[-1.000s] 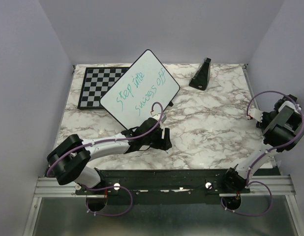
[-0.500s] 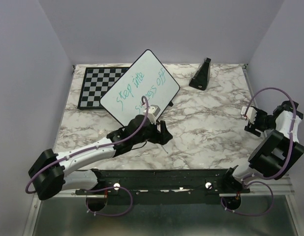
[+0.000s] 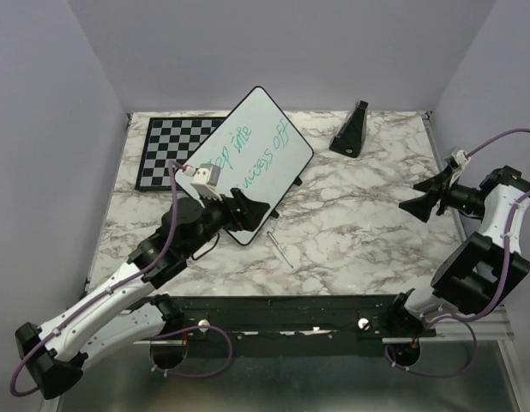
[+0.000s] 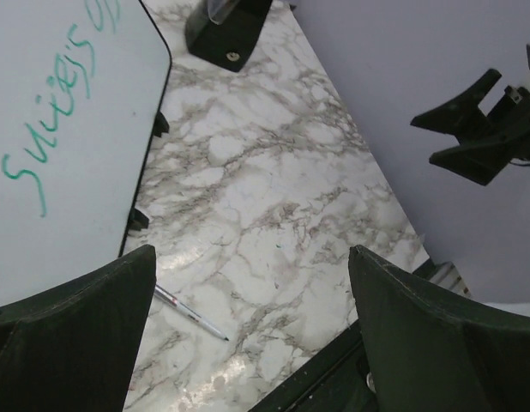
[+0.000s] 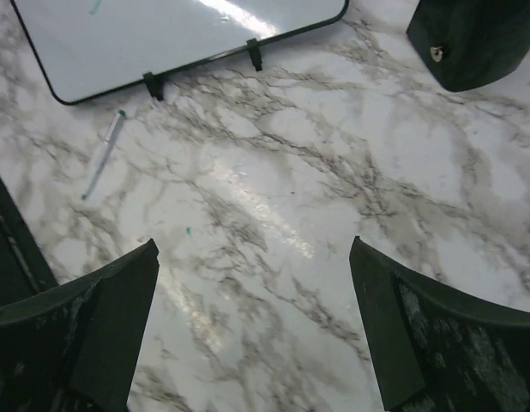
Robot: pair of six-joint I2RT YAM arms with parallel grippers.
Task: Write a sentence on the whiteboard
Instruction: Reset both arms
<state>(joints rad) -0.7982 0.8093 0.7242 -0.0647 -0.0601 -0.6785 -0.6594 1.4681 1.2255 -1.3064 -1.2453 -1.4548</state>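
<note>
The whiteboard [image 3: 267,116] stands tilted at the back of the marble table, its lower left corner hidden behind my left arm. The teal sentence [image 3: 263,153] on it reads partly, with "into" and "success off" showing. In the left wrist view the whiteboard [image 4: 76,172] fills the left side. A thin marker [image 3: 278,243] lies on the marble just off the board's near edge, also seen as the marker [image 4: 192,313] below my left gripper [image 4: 250,253]. That left gripper [image 3: 250,215] hovers open and empty. My right gripper [image 3: 413,197] is open and empty at the far right, raised, pointing left over bare marble [image 5: 254,243].
A black-and-white chessboard [image 3: 160,153] lies flat behind the whiteboard at the back left. A black wedge-shaped stand [image 3: 352,129] sits at the back right. Purple walls close in three sides, and a black rail [image 3: 282,311] runs along the near edge.
My left arm rose and pulled back left from the board's near corner; the marker now lies on the marble. Both grippers opened wide. The right gripper swung up to face left.
</note>
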